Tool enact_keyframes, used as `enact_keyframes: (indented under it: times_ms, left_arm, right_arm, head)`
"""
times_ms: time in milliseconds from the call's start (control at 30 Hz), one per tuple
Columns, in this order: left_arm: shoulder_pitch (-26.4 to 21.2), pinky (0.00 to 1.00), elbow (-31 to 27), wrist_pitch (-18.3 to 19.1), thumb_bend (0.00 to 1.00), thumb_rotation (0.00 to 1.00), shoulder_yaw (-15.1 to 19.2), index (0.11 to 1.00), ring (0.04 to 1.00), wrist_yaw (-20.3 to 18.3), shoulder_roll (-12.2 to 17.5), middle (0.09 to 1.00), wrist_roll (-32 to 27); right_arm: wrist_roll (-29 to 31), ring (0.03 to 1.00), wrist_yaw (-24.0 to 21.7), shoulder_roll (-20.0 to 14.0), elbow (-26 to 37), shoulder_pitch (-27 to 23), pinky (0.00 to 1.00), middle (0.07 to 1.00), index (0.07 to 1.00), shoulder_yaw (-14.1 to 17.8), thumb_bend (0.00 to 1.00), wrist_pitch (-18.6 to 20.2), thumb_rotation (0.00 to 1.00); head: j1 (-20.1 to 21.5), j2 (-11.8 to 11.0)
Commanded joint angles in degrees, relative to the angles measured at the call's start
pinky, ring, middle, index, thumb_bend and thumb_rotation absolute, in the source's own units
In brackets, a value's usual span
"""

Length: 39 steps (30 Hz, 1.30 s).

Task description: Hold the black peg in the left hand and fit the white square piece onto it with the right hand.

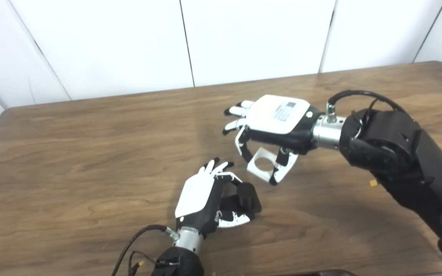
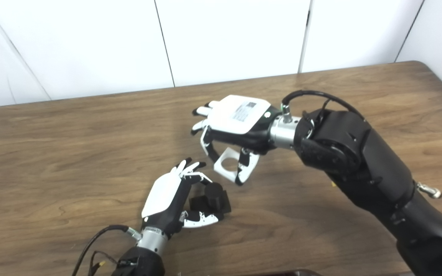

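**Peg held low, square piece poised above it**

As the left eye view shows it, the left hand is curled around the black peg just above the wooden table, the peg's round stub pointing up from its flat base. The right hand pinches the white square piece between a finger and the thumb, its round hole clear, near the peg but apart from it.

In the right eye view, the square piece hangs tilted, up and to the right of the peg. Both parts look like stiff, light plastic, probably smooth, so an edge grip that leaves the hole free seems wise.
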State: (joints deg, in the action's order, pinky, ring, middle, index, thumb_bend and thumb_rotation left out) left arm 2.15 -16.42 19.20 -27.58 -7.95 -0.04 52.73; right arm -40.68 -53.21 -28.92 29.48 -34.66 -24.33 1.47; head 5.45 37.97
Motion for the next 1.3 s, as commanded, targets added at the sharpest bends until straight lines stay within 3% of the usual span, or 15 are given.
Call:
enact_keyframes:
  times_ms: [0,367,1267]
  left_arm:
    - [0.5,1.00,2.0,1.6,0.52,0.06,-0.1,0.487,1.000,-1.3,0.4,0.908,1.0]
    - [0.2,1.00,2.5,1.6,0.52,0.06,-0.3,0.487,1.000,-0.9,0.3,0.905,1.4]
    - [0.6,1.00,1.6,1.9,0.52,0.06,-0.5,0.487,1.000,-1.1,-0.1,0.906,1.4]
  right_arm:
    - [-0.4,1.000,-0.8,0.5,2.4,-2.7,0.99,0.889,0.489,0.6,0.52,0.8,0.15]
    - [-0.5,1.000,-3.8,3.1,3.4,-1.8,1.00,0.901,0.490,-0.6,0.53,0.3,0.15]
    - [-1.6,1.000,-1.3,4.6,-1.0,1.0,1.00,0.907,0.491,-1.3,0.52,-2.6,0.15]
  head:
    - [0.0,0.0]
    - [-0.1,0.3]
    - [-0.3,0.6]
